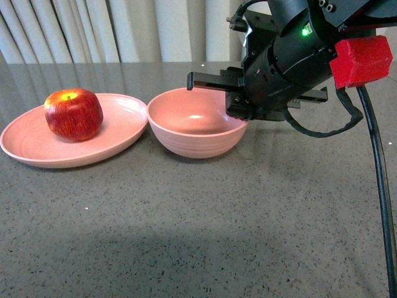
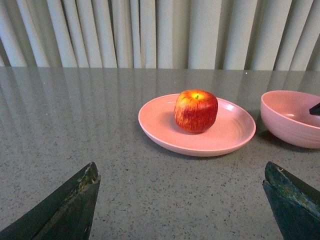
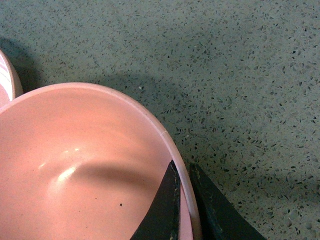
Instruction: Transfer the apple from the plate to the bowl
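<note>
The apple [image 1: 73, 113] sits on the plate [image 1: 121, 118] at the left of our front view, with the bowl [image 1: 192, 139] just beside it at center. Our right gripper [image 3: 182, 167] comes down from the upper right and pinches the bowl's right rim, its fingers largely hidden behind the wrist. Our left gripper [image 2: 181, 170] is spread wide, cut off at the lower corners.
</note>
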You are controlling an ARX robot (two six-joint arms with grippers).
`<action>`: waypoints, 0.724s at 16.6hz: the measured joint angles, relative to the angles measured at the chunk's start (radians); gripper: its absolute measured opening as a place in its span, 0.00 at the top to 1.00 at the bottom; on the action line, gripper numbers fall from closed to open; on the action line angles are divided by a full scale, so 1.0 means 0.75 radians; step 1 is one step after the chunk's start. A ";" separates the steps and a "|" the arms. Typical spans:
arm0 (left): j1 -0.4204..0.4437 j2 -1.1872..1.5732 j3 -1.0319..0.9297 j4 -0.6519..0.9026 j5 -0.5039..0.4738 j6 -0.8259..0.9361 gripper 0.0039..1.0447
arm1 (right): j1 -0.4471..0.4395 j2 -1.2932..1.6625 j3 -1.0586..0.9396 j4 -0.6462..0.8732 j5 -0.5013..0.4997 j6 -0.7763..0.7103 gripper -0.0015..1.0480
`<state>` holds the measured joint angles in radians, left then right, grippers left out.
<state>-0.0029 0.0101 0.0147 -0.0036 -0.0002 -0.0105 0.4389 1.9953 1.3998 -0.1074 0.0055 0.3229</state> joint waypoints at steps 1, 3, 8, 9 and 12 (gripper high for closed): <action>0.000 0.000 0.000 0.001 0.000 0.000 0.06 | 0.001 0.000 0.002 -0.006 -0.001 0.000 0.96; 0.000 0.000 0.000 0.000 0.000 0.000 0.06 | 0.002 0.001 0.008 -0.016 0.000 0.000 0.96; 0.000 0.000 0.001 0.000 0.000 0.000 0.06 | 0.014 0.002 0.025 -0.030 -0.003 0.002 0.68; 0.000 0.000 0.000 0.000 -0.001 0.000 0.06 | 0.017 0.002 0.025 -0.035 -0.004 0.002 0.59; 0.000 0.000 0.000 0.000 0.000 0.000 0.06 | 0.015 -0.012 0.026 -0.036 -0.010 0.003 0.29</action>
<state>-0.0029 0.0101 0.0147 -0.0036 -0.0002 -0.0105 0.4503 1.9865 1.4193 -0.1341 -0.0021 0.3252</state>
